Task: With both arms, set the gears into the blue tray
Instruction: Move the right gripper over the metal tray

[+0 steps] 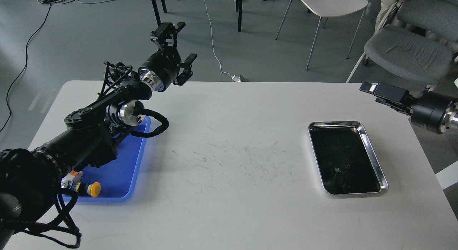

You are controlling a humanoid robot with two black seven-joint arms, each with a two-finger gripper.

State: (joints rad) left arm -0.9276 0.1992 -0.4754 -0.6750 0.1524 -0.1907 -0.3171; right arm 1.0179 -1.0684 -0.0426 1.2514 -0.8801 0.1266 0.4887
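Observation:
The blue tray point(123, 171) lies at the table's left, partly covered by my left arm. High over the table's far left edge, beyond the tray, my left gripper point(180, 46) is open and empty, its fingers spread wide. One tiny dark gear point(345, 166) is faintly visible inside the steel tray point(372, 149) on the right. My right gripper point(378, 91) reaches in from the right edge and points left, above and behind the steel tray. It is seen side-on, so its fingers cannot be told apart.
A yellow-capped push-button point(92, 188) and an orange-and-white switch point(71, 176) lie at the blue tray's near end. The white table point(232, 178) shows scuff marks in the middle. Chairs point(408, 53) stand behind the table at the right.

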